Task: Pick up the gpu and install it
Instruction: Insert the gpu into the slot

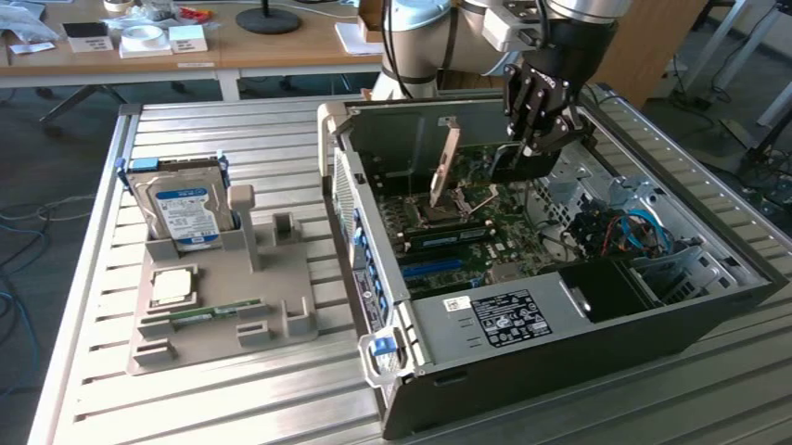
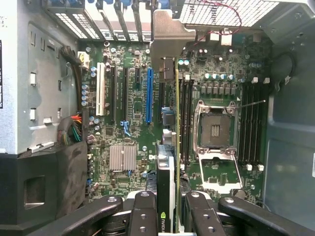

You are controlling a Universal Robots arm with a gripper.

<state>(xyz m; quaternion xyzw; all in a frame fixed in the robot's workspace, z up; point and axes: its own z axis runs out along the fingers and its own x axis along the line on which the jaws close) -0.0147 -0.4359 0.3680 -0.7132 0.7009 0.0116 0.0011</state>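
In the exterior view, your black pincer [image 1: 535,146] is pinching the gpu [image 1: 502,170], a thin flat card with a green board and dark face, inside the open black computer case [image 1: 557,371]. The case lies on its side on the slatted metal bench [image 1: 248,399]. The card stands on edge above the green motherboard [image 1: 465,236]. Its long axis runs from the pincer toward the case's rear wall, and its pale metal bracket [image 1: 443,159] leads at that end, slightly tilted. The arm comes down from above with the wrist pointing steeply into the case. The square silver processor socket [image 1: 440,209] sits just below the card. Well apart, to the exterior view's left, a grey moulded holder [image 1: 266,269] carries a silver hard drive with a blue label [image 1: 185,209], a square processor chip [image 1: 171,286] and a narrow green memory stick [image 1: 204,315]. In the wrist view, you look straight along the card's edge. Two black fingers [image 2: 142,211] clamp the gpu [image 2: 166,167] from either side, and the bracket [image 2: 167,34] reaches the slotted rear openings [image 2: 123,19]. The card lies between the long blue slot [image 2: 148,96] and the black memory slots [image 2: 186,113], with the socket [image 2: 215,130] beyond them. You cannot tell whether its edge touches a slot.
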